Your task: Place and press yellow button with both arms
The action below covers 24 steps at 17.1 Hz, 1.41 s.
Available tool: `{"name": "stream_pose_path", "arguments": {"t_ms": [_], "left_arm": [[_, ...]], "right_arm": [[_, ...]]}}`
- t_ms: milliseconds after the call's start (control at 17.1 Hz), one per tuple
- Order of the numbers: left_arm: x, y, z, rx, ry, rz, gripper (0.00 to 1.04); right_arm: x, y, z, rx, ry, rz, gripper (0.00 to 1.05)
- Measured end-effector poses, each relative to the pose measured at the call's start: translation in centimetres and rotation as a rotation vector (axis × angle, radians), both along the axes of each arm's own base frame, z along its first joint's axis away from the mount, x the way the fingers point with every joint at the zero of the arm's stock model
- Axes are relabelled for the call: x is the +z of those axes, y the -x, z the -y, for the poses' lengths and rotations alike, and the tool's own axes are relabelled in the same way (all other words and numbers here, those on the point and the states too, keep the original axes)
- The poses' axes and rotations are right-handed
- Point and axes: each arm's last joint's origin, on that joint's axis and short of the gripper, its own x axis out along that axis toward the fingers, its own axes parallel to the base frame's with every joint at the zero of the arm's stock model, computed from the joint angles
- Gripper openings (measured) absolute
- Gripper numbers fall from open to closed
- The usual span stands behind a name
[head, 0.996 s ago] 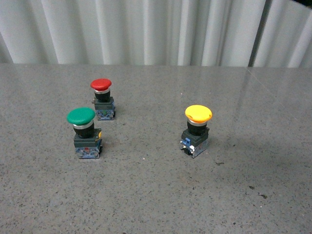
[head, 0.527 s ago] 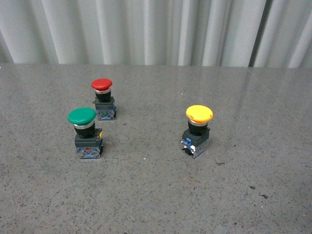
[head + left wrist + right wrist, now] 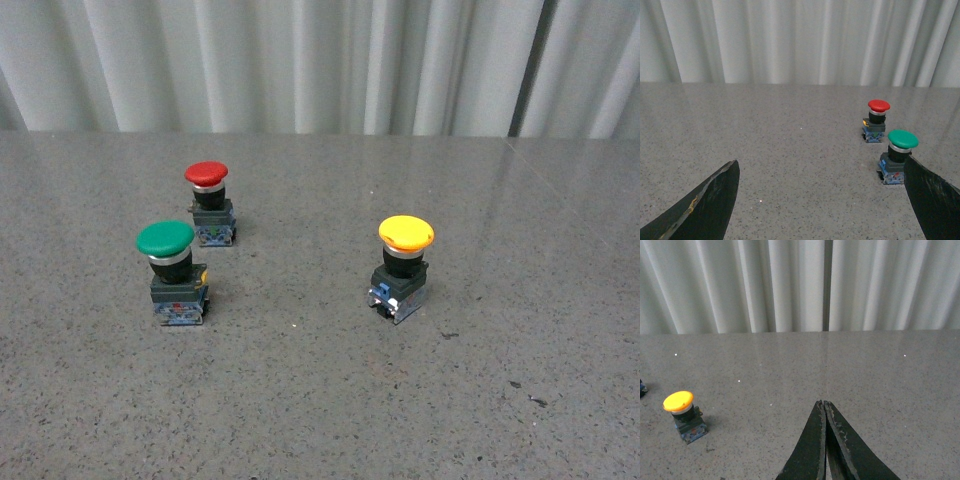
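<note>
The yellow button point(image 3: 404, 265) stands upright on the grey table, right of centre in the front view, with a yellow mushroom cap, black body and blue-grey base. It also shows in the right wrist view point(image 3: 684, 410), well off to the side of my right gripper point(image 3: 823, 404), whose flat black fingers are shut together on nothing. My left gripper point(image 3: 821, 169) is open and empty; its fingers point(image 3: 715, 195) stand wide apart above bare table. Neither arm shows in the front view.
A green-capped button point(image 3: 173, 272) and a smaller red-capped button point(image 3: 210, 203) stand at the left; both also show in the left wrist view, the green-capped button point(image 3: 897, 156) close to one finger, the red-capped button point(image 3: 876, 120) further off. A white pleated curtain point(image 3: 320, 60) backs the grey speckled table point(image 3: 320, 400).
The buttons keep their places. The front view shifts slightly between frames.
</note>
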Motion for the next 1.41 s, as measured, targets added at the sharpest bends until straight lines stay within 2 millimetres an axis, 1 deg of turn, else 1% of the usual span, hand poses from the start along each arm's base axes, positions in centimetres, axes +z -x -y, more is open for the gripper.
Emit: {"name": "stream_pose_path", "arguments": {"t_ms": [176, 234, 293, 527, 586, 645, 703, 820, 879, 938, 1406], "left_arm": [[0.0, 0.0, 0.0, 0.000, 0.000, 0.000, 0.98], [0.0, 0.0, 0.0, 0.000, 0.000, 0.000, 0.98], [0.0, 0.0, 0.0, 0.001, 0.000, 0.000, 0.98], [0.0, 0.0, 0.0, 0.000, 0.000, 0.000, 0.98], [0.0, 0.0, 0.0, 0.000, 0.000, 0.000, 0.98], [0.0, 0.0, 0.0, 0.000, 0.000, 0.000, 0.98], [0.0, 0.0, 0.0, 0.000, 0.000, 0.000, 0.98], [0.0, 0.0, 0.0, 0.000, 0.000, 0.000, 0.98], [0.0, 0.0, 0.0, 0.000, 0.000, -0.001, 0.98], [0.0, 0.0, 0.0, 0.000, 0.000, 0.000, 0.98], [0.0, 0.0, 0.0, 0.000, 0.000, 0.000, 0.98]], "right_arm": [[-0.8, 0.5, 0.7, 0.021, 0.000, 0.031, 0.02], [-1.3, 0.6, 1.4, 0.004, 0.004, 0.026, 0.02], [-1.8, 0.7, 1.7, -0.022, 0.005, 0.014, 0.02], [-2.8, 1.0, 1.5, 0.004, 0.007, 0.022, 0.02], [-3.3, 1.5, 1.5, 0.004, 0.006, -0.018, 0.02], [-3.7, 2.0, 1.5, 0.004, 0.007, 0.000, 0.02], [-3.5, 2.1, 1.5, 0.004, 0.007, 0.028, 0.02], [-3.6, 2.1, 1.5, 0.004, 0.007, 0.019, 0.02], [-3.8, 2.1, 1.5, 0.004, 0.007, 0.023, 0.02], [-4.6, 2.1, 1.5, 0.005, 0.007, 0.023, 0.02], [-4.5, 2.1, 1.5, 0.004, 0.008, 0.025, 0.02]]}}
